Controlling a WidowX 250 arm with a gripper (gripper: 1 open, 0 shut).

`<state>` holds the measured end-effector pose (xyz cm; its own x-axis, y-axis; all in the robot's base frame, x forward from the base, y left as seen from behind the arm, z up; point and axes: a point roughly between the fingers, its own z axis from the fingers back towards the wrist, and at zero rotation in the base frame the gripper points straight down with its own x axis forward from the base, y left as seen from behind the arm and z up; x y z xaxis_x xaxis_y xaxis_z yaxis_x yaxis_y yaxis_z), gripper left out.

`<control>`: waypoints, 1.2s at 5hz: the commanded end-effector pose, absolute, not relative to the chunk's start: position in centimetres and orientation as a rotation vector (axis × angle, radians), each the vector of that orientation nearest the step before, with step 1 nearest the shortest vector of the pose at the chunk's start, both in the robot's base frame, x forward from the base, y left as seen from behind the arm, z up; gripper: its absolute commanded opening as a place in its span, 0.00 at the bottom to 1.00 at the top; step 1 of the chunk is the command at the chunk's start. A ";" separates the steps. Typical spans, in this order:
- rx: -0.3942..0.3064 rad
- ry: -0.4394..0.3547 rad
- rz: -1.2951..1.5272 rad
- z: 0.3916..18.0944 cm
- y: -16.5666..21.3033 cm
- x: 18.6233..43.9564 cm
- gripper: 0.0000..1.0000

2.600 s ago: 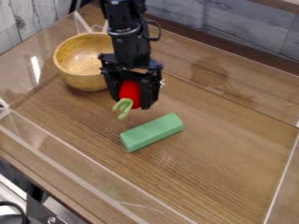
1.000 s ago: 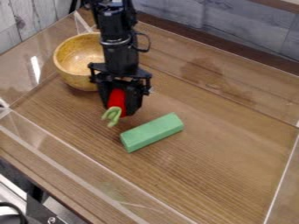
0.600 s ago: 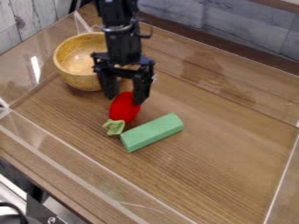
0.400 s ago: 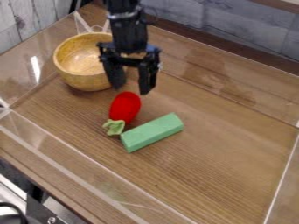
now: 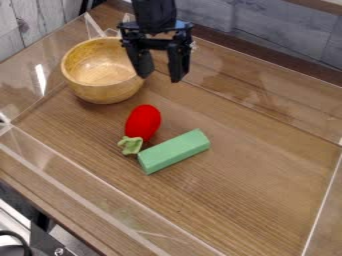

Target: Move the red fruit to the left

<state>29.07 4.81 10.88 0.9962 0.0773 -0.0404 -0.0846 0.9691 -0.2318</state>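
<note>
The red fruit (image 5: pixel 142 123), a matte toy strawberry with a pale green leafy cap at its lower left, lies on the wooden table between the bowl and the green block. My gripper (image 5: pixel 159 66) hangs well above and behind it, open, with nothing between its black fingers (image 5: pixel 142 63). It is apart from the fruit.
A wooden bowl (image 5: pixel 99 71) stands at the back left, just left of the gripper. A green rectangular block (image 5: pixel 174 151) lies right beside the fruit on its lower right. Clear low walls (image 5: pixel 40 165) ring the table.
The gripper opened and let go of the red fruit, which now lies on the table. It then rose and drew back away from the fruit.
</note>
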 end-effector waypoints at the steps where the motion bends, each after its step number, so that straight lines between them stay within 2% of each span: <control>1: -0.211 -0.066 0.140 12.4 4.0 29.8 1.00; 3: -0.203 -0.106 0.080 12.9 6.9 29.6 1.00; 4: -0.195 -0.123 0.112 13.2 6.5 29.5 1.00; 6: -0.164 -0.092 0.119 11.9 6.6 27.1 1.00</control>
